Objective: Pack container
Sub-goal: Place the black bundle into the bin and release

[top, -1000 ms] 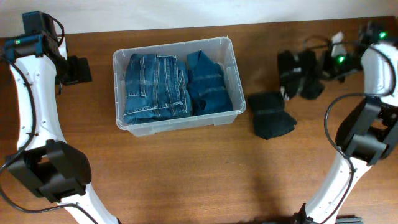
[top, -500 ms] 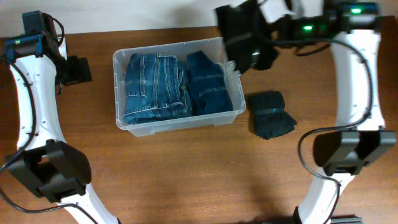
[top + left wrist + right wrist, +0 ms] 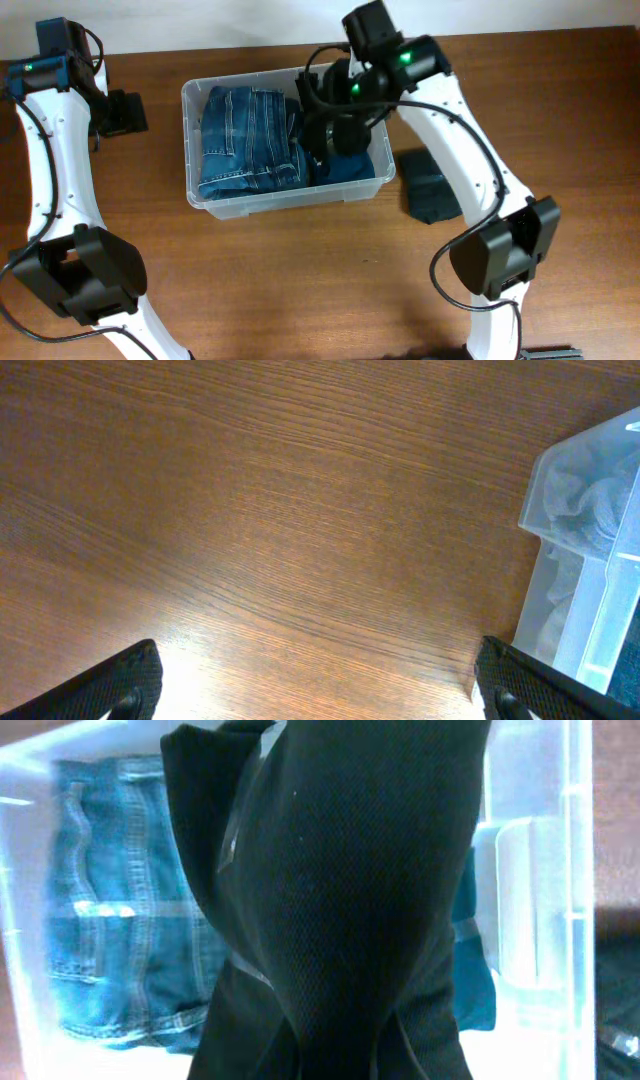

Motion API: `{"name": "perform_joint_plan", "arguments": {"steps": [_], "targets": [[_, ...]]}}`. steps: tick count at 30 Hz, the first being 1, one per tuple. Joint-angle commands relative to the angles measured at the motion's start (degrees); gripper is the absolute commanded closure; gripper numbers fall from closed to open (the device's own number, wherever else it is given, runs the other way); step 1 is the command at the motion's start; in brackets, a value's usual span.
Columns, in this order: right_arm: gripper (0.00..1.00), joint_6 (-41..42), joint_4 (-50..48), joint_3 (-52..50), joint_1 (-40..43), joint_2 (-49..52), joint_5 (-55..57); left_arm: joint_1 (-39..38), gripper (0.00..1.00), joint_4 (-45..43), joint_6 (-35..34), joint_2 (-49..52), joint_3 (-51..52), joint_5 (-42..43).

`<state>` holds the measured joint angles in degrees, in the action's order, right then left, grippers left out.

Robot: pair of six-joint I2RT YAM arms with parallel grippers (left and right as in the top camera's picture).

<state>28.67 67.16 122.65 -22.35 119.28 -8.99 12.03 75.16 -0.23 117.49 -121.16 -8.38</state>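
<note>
The clear plastic container (image 3: 290, 203) stands at the back middle of the table. It holds folded light-blue jeans (image 3: 245, 140) on its left side and a darker blue folded garment (image 3: 350, 165) on its right side. My right gripper (image 3: 340, 125) is over the container's right half, shut on a black garment (image 3: 335, 100) that hangs over the darker blue one. In the right wrist view the black garment (image 3: 340, 870) hides the fingers, with the jeans (image 3: 110, 920) and the container wall (image 3: 575, 870) around it. My left gripper (image 3: 120, 112) is open and empty, left of the container (image 3: 590, 560).
A dark folded garment (image 3: 432, 195) lies on the wooden table just right of the container. My left gripper's fingertips (image 3: 320, 695) hang over bare wood. The right arm reaches across the container's right rim.
My right arm has swung from the table's far right to above the container, carrying the black garment with it. The left arm has not moved.
</note>
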Motion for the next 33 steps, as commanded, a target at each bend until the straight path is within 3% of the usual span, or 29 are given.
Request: {"name": "perform_joint_plan", "arguments": {"steps": [1, 4, 12, 13, 17, 27, 33], "targets": [[0.72, 2.3, -2.0, -4.6, -0.1, -0.7, 2.1, 0.1, 0.01, -0.1, -0.2, -0.7, 0.1, -0.4], [0.41, -2.4, -1.6, -6.1, -0.1, -0.7, -0.1, 0.1, 0.01, -0.1, -0.2, -0.7, 0.1, -0.4], [0.36, -12.2, -0.2, 1.0, -0.1, -1.1, 2.0, 0.1, 0.01, -0.1, -0.2, -0.7, 0.1, -0.4], [0.40, -12.4, -0.3, 1.5, -0.1, -1.1, 2.5, 0.1, 0.00, -0.1, -0.2, -0.7, 0.1, -0.4], [0.93, -12.3, -0.2, 0.0, -0.6, -0.5, 2.4, 0.1, 0.01, -0.1, -0.2, -0.7, 0.1, -0.4], [0.96, -12.2, -11.2, -16.5, -3.0, 3.6, 2.5, 0.1, 0.01, -0.1, -0.2, -0.7, 0.1, -0.4], [0.96, -12.2, -11.2, -16.1, -1.5, 3.5, 4.7, 0.1, 0.00, -0.1, -0.2, -0.7, 0.1, -0.4]]}}
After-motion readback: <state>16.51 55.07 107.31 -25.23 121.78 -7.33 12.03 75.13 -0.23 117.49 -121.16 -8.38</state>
